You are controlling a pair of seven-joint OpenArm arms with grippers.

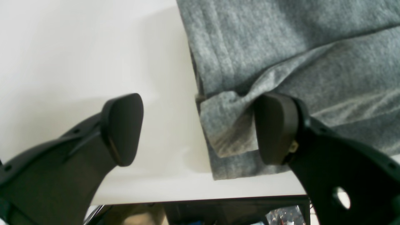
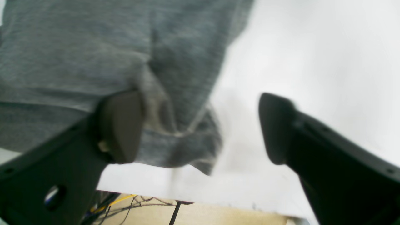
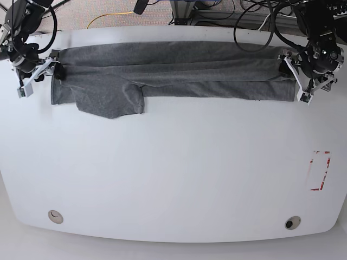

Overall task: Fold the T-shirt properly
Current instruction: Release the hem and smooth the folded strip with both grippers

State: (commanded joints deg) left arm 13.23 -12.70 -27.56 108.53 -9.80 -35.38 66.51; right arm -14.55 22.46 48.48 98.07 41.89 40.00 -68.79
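The grey T-shirt [image 3: 173, 73] lies as a long folded band across the far part of the white table [image 3: 173, 179], one sleeve [image 3: 111, 100] sticking out toward the front. At the band's right end in the base view, my left gripper [image 3: 296, 78] is open. In the left wrist view, the left gripper [image 1: 198, 128] straddles the T-shirt's corner [image 1: 228, 134], its right finger [image 1: 275, 128] resting on the cloth. My right gripper [image 3: 37, 75] is open at the other end. In its wrist view, the right gripper [image 2: 197, 128] has its left finger [image 2: 120, 125] over the T-shirt [image 2: 93, 56].
The table's far edge [image 1: 203, 198] runs just behind both grippers, with cables [image 2: 125, 200] and floor beyond it. A red-marked rectangle [image 3: 321, 170] sits on the table at the right. Two round fittings [image 3: 54, 216] [image 3: 293, 222] sit near the front edge.
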